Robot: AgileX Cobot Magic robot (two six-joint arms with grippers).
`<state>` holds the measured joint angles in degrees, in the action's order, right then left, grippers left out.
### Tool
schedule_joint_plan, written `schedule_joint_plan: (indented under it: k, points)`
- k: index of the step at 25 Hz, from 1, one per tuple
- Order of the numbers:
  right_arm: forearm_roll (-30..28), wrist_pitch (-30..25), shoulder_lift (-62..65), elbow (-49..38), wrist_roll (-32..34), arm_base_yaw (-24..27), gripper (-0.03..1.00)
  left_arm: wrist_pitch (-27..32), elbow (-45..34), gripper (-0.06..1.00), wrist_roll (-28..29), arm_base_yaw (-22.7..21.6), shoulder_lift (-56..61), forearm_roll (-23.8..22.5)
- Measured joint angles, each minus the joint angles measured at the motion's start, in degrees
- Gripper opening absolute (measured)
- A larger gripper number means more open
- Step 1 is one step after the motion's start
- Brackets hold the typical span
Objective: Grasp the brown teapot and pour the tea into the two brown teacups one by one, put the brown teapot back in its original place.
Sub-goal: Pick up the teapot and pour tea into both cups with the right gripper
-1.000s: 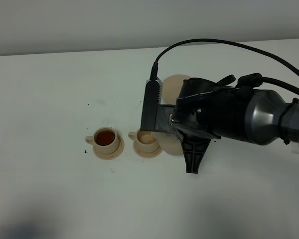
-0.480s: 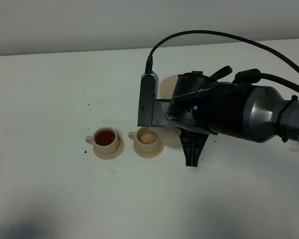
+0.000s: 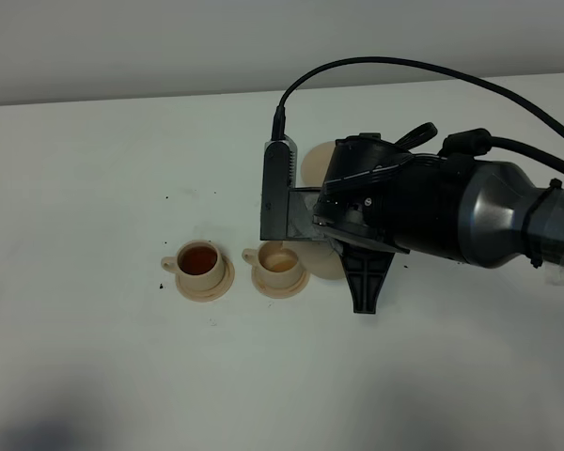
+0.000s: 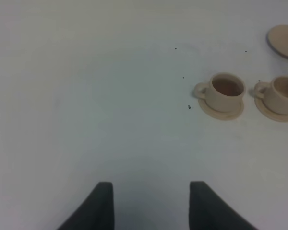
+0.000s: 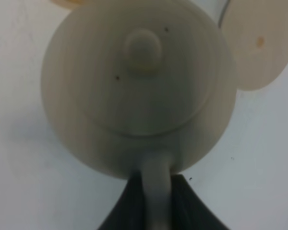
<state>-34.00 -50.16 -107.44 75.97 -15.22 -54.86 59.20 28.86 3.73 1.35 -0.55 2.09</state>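
right pincer [image 5: 156,190] tight on brown teapot [image 5: 137,86]

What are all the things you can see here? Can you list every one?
Teacups: two, pale tan, side by side on the table; the left one holds dark tea, the right one looks paler inside.
Cup saucers: two, pale tan, one under each cup.
Teapot: one, pale tan, lid on, beside the right cup, held by its handle.
Large saucer: one, pale tan, bare, behind the cups, partly hidden by the right arm.
Table: one, white, a few dark specks.
Cable: one, black, arching over the right arm.
Left gripper: black, open, over bare table.
Right gripper: black, shut on the teapot's handle.
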Motion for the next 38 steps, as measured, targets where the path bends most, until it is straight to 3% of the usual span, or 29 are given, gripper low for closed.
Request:
schedule_joint_plan:
  k: [38]
  points:
    - [-4.1, -1.3, -2.2, 1.2, -1.2, -1.2, 0.12, 0.0, 0.0, 0.41, 0.0, 0.0, 0.0, 0.0]
